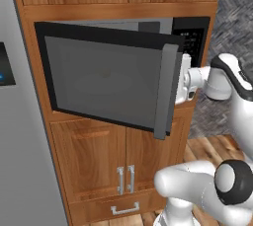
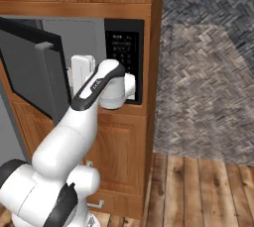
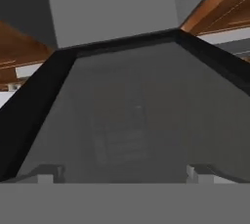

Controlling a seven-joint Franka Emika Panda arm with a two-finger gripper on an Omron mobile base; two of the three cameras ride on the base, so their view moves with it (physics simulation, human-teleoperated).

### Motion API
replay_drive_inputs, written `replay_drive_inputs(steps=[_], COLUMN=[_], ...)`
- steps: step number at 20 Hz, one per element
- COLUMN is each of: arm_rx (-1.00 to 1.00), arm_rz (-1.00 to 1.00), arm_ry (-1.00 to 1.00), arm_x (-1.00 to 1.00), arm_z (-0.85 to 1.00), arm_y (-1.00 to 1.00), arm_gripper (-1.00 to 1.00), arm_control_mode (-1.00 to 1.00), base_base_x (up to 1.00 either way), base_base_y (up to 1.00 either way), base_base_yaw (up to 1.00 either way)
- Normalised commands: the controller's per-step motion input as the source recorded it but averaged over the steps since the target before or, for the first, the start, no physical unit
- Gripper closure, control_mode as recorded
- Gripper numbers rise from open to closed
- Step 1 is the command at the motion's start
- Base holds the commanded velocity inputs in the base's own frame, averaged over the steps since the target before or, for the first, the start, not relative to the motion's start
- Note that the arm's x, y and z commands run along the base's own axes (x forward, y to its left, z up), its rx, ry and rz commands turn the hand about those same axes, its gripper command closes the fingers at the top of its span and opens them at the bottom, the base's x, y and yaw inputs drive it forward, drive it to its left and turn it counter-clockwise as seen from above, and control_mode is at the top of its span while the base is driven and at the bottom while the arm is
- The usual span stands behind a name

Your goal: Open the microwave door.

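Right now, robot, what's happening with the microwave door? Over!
Gripper behind the handle edge; open or shut, can't tell. Microwave door swung partly open, hinged on its left. Nothing in the way. Over.

The robot arm [image 2: 64, 141] is white, round and smooth, like fat tubes joined together. Its joints have dark black rings and caps. One black strip carries tiny white letters. The hand [image 1: 184, 79] is white and boxy.
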Motion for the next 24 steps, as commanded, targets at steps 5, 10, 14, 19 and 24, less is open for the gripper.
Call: replay_drive_inputs(steps=[5,10,14,19,24], arm_rx=[0.0,0.0,0.0,0.0,0.0], arm_rz=[0.41,0.41,0.15,-0.04,-0.17], arm_ry=[0.22,0.1,0.02,0.0,-0.01], arm_x=[-0.88,-1.0,-0.72,-0.26,-0.05], arm_z=[0.2,0.34,0.3,0.09,0.0], arm_y=[0.34,0.25,0.96,1.0,1.0], arm_gripper=[-1.0,-1.0,-1.0,-1.0,-1.0], arm_control_mode=[-1.0,-1.0,-1.0,-1.0,-1.0], base_base_x=[0.0,0.0,0.0,0.0,0.0], base_base_y=[0.0,0.0,0.0,0.0,0.0], base_base_yaw=[0.0,0.0,0.0,0.0,0.0])
